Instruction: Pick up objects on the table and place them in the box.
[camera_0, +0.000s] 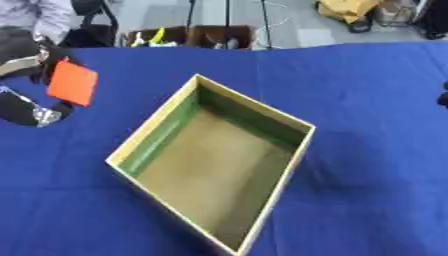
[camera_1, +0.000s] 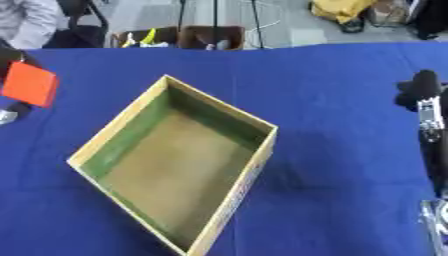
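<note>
Blue cloth covered the table (camera_0: 367, 100), and on it sat the open box (camera_0: 249, 107), turned at an angle like a diamond, its near corner running down to the bottom edge of the view. Its rim was pale tan, its inner walls green on the far and left sides, its floor a dull brown, and nothing could be seen lying inside it.

Up and to the left of the box, well apart from it, was the left hand (camera_0: 26, 107), black with a silver joint, and it had an orange block in its hold. The orange piece stood tilted, raised off the cloth, with dark fingers showing above its top corner and beneath its lower edge; they were closed around it, pinching it from both ends. What the piece was could not be made out beyond an orange block.

Over to the right of the box, well clear of it, the right hand (camera_1: 418, 90) showed as a dark rounded shape at the edge of the right eye view, with its silver and black arm running down below it. Whether its fingers were spread or curled could not be told, and nothing was seen in it.
</note>
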